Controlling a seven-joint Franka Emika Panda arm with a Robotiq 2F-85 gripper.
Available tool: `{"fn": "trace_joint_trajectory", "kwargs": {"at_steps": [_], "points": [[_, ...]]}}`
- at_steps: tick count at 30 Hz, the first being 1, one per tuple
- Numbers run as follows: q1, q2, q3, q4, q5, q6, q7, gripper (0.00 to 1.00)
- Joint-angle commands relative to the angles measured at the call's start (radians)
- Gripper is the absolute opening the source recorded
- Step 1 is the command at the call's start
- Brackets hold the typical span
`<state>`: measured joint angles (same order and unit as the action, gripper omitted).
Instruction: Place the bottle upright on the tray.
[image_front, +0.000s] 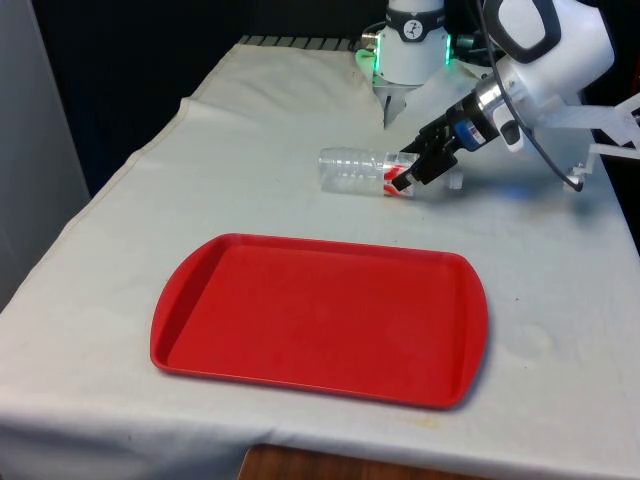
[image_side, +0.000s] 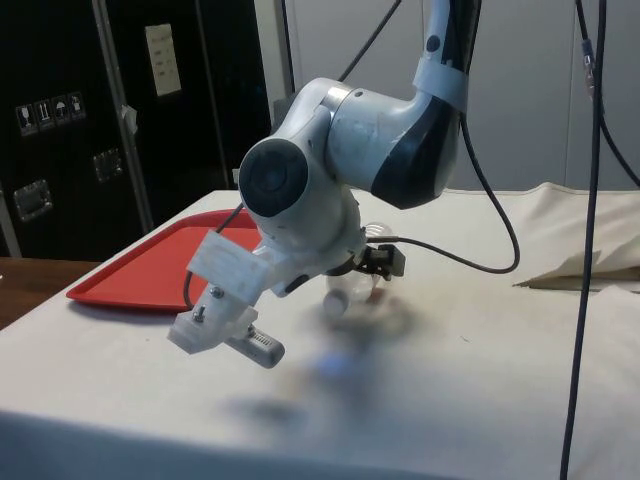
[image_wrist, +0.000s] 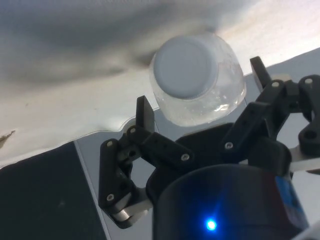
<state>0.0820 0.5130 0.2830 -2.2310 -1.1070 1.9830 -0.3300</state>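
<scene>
In the front view, the clear plastic bottle (image_front: 385, 172) lies on its side on the white cloth (image_front: 90, 260), its long axis running across the table from the front view's left to right, well beyond the far edge of the red tray (image_front: 320, 320), which sits empty nearer the camera. The gripper (image_front: 412, 172) comes in low from the front view's right and meets the bottle around its red label, toward the cap end (so the bottle's base points away to the front view's left). In the side view, the arm's bulk covers most of the contact, but the bottle (image_side: 345, 295) shows just past the wrist, lying on the cloth with the tray (image_side: 150, 265) well apart to its left. In the wrist view, the bottle (image_wrist: 200, 82), seen end-on with its pale cap facing the camera, sits between the two fingers (image_wrist: 145, 114), which stand spread on either side of it with gaps showing, so the jaws are open and not yet clamped. Closing across the short axis looks like the next need.
</scene>
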Motion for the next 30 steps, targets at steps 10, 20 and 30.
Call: {"fn": "trace_joint_trajectory", "kwargs": {"at_steps": [10,20,30], "points": [[0.000,0.001,-0.001,0.001,0.000,0.001,0.002,0.68],[-0.001,-0.002,0.005,0.002,-0.001,-0.013,0.001,0.38],[-0.004,-0.039,0.012,-0.002,0.014,-0.034,-0.019,0.00]]}}
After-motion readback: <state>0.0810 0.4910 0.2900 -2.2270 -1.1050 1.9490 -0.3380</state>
